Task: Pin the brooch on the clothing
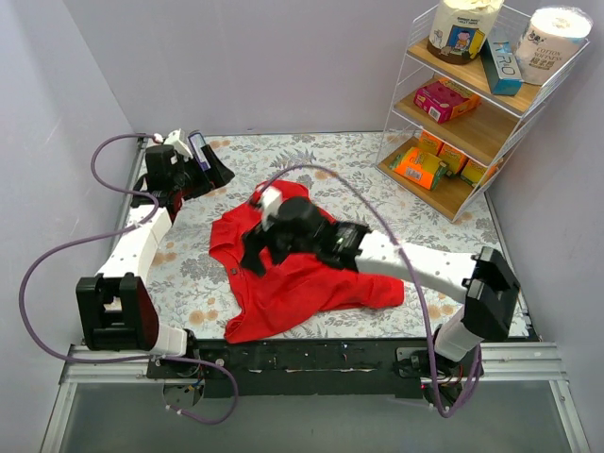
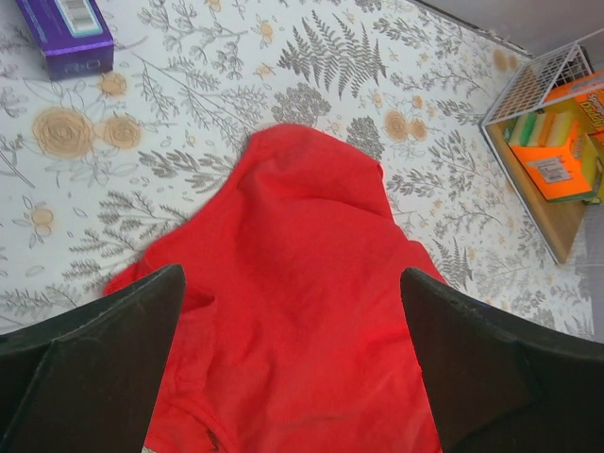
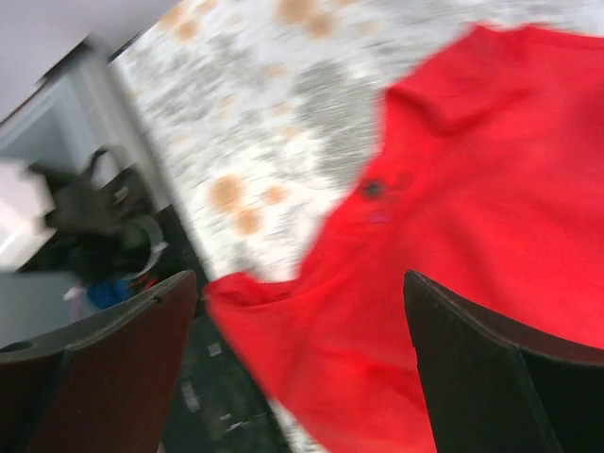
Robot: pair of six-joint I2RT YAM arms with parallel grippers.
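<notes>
The clothing (image 1: 302, 278) is a bright red top lying crumpled on the floral table cover, in the middle near the front. In the blurred right wrist view the brooch (image 3: 374, 189) shows as a small dark disc on the red clothing (image 3: 491, 189), beyond the fingers. My right gripper (image 3: 300, 278) is open and holds nothing. It hovers over the left part of the garment as the right gripper (image 1: 257, 253) in the top view. My left gripper (image 1: 209, 168) is raised at the back left, off the cloth. It is the open left gripper (image 2: 291, 278), looking down on the clothing (image 2: 302, 283).
A wire shelf (image 1: 472, 104) with boxes and jars stands at the back right. A purple box (image 2: 66, 33) lies on the cover at the back left. The black front rail (image 1: 311, 359) runs just below the garment's hem. Purple cables loop around both arms.
</notes>
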